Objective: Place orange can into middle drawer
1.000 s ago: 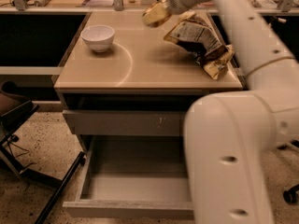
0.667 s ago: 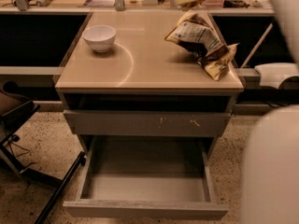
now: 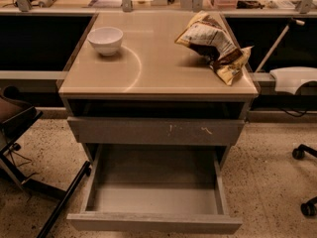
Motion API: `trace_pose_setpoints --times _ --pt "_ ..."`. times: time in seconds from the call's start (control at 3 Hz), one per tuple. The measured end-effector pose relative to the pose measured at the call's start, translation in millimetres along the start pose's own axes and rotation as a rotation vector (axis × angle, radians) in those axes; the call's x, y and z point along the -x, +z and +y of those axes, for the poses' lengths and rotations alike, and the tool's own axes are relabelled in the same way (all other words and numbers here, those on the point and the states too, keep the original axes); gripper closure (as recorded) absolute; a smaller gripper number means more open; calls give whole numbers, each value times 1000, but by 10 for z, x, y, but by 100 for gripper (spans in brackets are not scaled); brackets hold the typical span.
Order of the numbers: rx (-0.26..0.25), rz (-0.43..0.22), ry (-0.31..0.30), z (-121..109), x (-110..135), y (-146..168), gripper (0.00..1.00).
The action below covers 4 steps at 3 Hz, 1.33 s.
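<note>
Your tool is out of the camera view, so you cannot tell whether it is wide, narrow or clamped on anything. A second ago it hung over the far side of the tabletop (image 3: 158,76) with no can in it, and the white arm filled the right of the view; now arm and tool have both left the frame. The orange can lies neither on the tabletop nor in the drawer, and nothing here shows where it is.

The rest has not moved. The white bowl (image 3: 105,39) sits at the rear left of the tabletop and the crumpled snack bag (image 3: 213,46) at the right, well apart from it. Below, the scuffed drawer front (image 3: 156,131) is shut, and under it the middle drawer (image 3: 153,200) stands pulled out towards you, with nothing showing on its smooth grey inside.

For the task, the drop spot is open, but the can is not lifted and the placing is not yet done. Once you hold the can, you likely need to bring the tool forward past the tabletop's front edge and down over the drawer, and that edge looks like the main thing to hit
</note>
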State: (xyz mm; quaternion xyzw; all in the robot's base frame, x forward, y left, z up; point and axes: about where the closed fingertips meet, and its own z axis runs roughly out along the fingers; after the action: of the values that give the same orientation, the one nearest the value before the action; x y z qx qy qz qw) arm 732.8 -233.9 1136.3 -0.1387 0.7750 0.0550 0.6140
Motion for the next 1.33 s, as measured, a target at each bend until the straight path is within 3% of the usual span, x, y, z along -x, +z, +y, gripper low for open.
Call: trace_pose_setpoints --times 0.33,0.67,1.0,1.33 --pt "0 0 0 0 0 -1 100" --pt "7 21 2 107 -98 -202 100" --pt "-34 -11 36 313 35 -969 100" --pt "-106 100 81 427 -373 -1835 100"
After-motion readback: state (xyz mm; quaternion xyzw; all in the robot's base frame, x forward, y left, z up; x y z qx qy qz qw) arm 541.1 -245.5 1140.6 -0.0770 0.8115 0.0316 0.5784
